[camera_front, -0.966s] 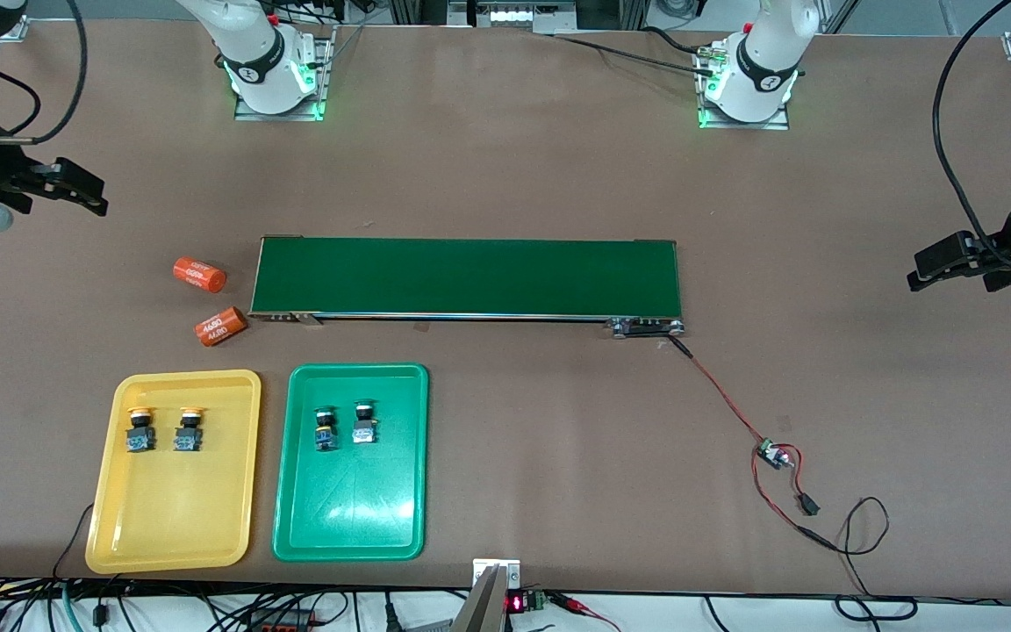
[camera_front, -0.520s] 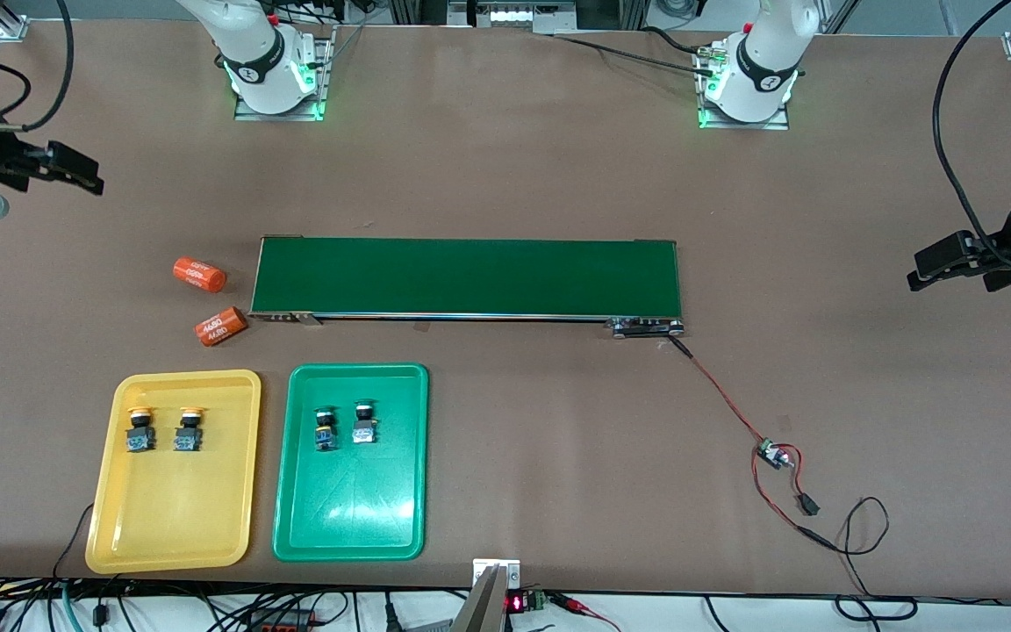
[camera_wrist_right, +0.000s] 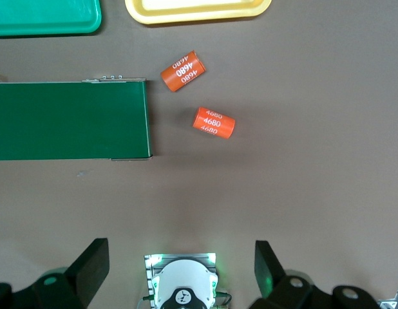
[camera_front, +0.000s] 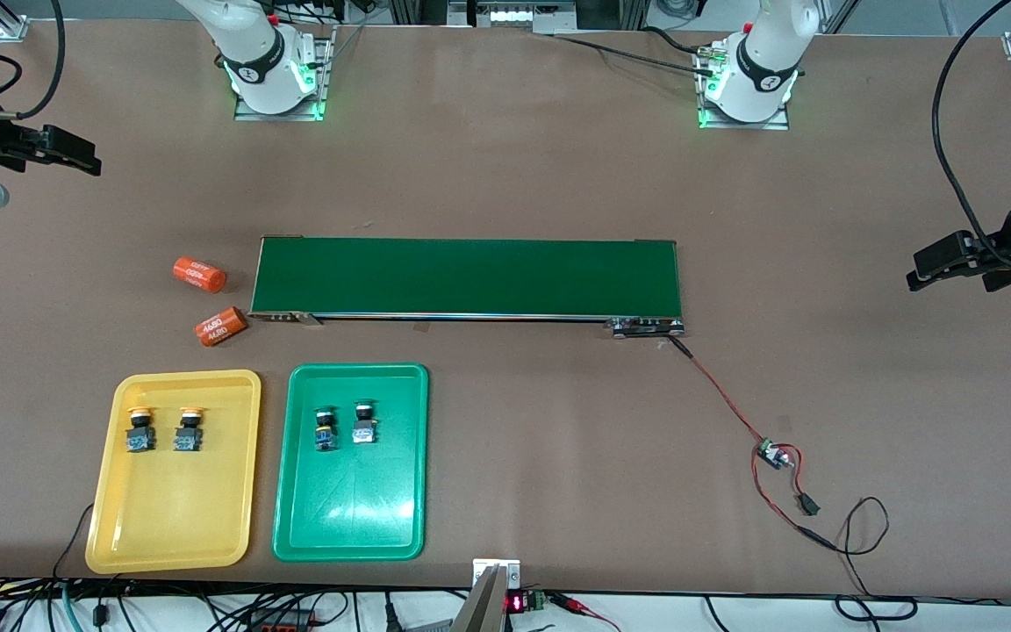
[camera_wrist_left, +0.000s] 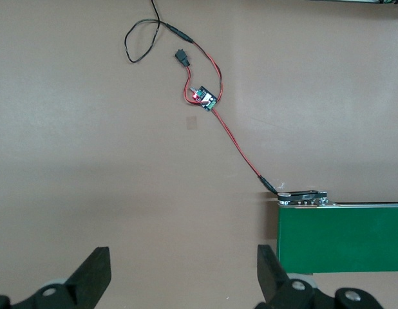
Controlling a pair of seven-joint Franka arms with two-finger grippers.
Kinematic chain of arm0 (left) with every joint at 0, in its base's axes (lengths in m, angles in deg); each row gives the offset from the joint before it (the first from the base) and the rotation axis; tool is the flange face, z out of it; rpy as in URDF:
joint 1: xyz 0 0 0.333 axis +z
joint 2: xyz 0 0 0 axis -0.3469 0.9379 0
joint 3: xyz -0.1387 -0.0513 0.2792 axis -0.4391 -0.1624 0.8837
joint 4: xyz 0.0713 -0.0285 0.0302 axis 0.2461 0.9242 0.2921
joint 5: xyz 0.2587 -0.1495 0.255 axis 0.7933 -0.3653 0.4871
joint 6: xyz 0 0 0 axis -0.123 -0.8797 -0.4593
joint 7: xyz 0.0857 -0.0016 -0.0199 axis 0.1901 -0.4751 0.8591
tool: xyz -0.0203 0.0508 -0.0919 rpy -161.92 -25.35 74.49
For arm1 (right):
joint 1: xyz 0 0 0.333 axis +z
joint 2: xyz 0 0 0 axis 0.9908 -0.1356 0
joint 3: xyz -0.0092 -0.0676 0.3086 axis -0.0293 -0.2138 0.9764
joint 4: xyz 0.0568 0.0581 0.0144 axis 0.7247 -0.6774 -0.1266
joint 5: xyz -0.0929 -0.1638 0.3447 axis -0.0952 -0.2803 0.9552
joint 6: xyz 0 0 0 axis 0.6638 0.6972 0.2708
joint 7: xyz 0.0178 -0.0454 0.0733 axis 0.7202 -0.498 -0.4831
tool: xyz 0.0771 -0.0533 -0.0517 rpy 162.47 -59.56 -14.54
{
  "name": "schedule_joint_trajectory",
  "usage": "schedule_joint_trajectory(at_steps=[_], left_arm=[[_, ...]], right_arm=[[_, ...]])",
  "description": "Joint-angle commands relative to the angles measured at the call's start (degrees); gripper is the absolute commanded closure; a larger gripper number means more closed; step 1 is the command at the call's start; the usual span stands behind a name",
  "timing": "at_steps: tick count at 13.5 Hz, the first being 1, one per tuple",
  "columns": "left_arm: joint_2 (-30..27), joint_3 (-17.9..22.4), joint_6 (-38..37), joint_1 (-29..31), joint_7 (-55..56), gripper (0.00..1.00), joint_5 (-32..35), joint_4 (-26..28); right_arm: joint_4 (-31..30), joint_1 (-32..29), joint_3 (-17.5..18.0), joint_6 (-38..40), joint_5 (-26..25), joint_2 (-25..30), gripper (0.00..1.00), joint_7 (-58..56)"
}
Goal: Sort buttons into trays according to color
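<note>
Printing: both orange cylinders carry white figures; "4680" reads clearly on each in the right wrist view.
Yellow tray: holds 2 yellow-capped buttons, side by side in the part of the tray farther from the front camera; the nearer part is bare.
Green tray: holds 2 green-capped buttons, side by side in its farther part; it lies just beside the yellow tray, apart from it.
Conveyor belt: long, dark green, nothing on it; farther from the front camera than both trays.
Cylinders' place: on the table at the belt's end toward the right arm, farther from the front camera than the yellow tray, near each other but apart.
Wiring: a red-and-black lead runs from the belt's other end to a small circuit board.
Left gripper: over bare table toward the left arm's end, jaws wide, holding nothing.
Right gripper: over bare table at the right arm's end, jaws wide, holding nothing.
</note>
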Motion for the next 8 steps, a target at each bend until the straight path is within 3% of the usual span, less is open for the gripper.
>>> schedule_joint_trajectory(at_steps=[1, 8], left_arm=[[-1.14, -0.34, 0.57, 0.12, -0.58, 0.00, 0.94, 0.96], [-1.06, -0.25, 0.57, 0.21, -0.58, 0.00, 0.94, 0.87]], right_arm=[[1.82, -0.14, 0.05, 1.40, 0.93, -0.82, 0.00, 0.30], [4.89, 0.30, 0.14, 3.42, 0.22, -3.37, 0.00, -0.22]])
